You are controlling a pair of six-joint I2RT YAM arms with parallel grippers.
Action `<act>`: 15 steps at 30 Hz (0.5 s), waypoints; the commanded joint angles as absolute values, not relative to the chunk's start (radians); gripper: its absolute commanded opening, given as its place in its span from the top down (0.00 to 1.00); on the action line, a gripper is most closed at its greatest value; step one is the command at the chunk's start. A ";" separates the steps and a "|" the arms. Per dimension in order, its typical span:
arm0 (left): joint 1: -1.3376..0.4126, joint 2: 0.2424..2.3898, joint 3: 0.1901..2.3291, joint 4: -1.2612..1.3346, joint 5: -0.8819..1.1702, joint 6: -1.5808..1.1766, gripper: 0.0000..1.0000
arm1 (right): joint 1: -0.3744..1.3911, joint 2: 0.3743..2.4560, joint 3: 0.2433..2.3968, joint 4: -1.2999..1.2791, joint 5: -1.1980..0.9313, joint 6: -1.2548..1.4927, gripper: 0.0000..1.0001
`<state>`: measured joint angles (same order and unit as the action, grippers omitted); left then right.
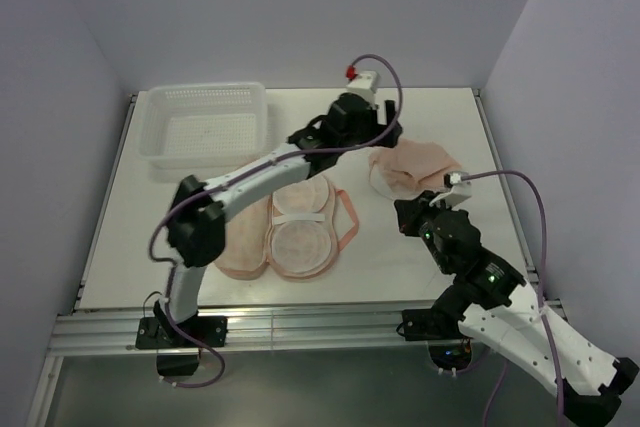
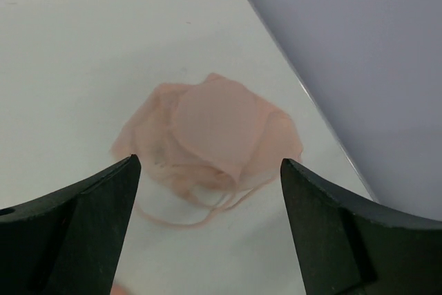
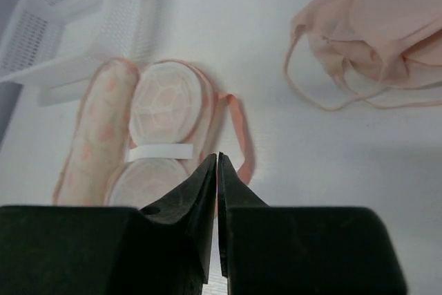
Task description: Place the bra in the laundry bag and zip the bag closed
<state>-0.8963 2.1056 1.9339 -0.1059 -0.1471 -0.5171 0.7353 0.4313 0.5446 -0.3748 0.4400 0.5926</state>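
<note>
The bra (image 1: pixel 412 169) is a crumpled pale peach heap on the table at right of centre, with thin straps trailing. My left gripper (image 1: pixel 383 137) hovers just left of it, open and empty. In the left wrist view the bra (image 2: pixel 214 129) lies ahead between the wide-apart fingers (image 2: pixel 208 165). The laundry bag (image 1: pixel 298 225) lies open in the middle, mesh side up, its printed half (image 1: pixel 240 237) folded out to the left. My right gripper (image 1: pixel 403 215) is shut and empty, right of the bag. The right wrist view shows the bag (image 3: pixel 166 108) beyond the shut tips (image 3: pixel 218 158) and the bra (image 3: pixel 380 32) at top right.
A white lattice basket (image 1: pixel 205 125) stands at the back left, also in the right wrist view (image 3: pixel 76 25). The bag's pink loop (image 1: pixel 347 219) sticks out to its right. A white strap (image 3: pixel 160 151) crosses the mesh half. Walls close in the table at left, back and right.
</note>
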 commanded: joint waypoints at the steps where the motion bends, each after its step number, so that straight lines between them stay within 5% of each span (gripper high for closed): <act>1: -0.847 1.745 1.656 0.027 -0.213 -0.534 0.14 | 0.723 0.549 0.557 -0.359 0.502 0.598 0.91; 6: -0.859 1.368 1.112 0.139 -0.230 -0.630 0.29 | 0.547 0.866 0.649 -0.328 0.425 0.517 0.92; 15: -0.948 0.903 0.753 0.032 -0.163 -0.690 0.32 | 0.404 1.421 0.937 -0.370 0.570 0.376 0.68</act>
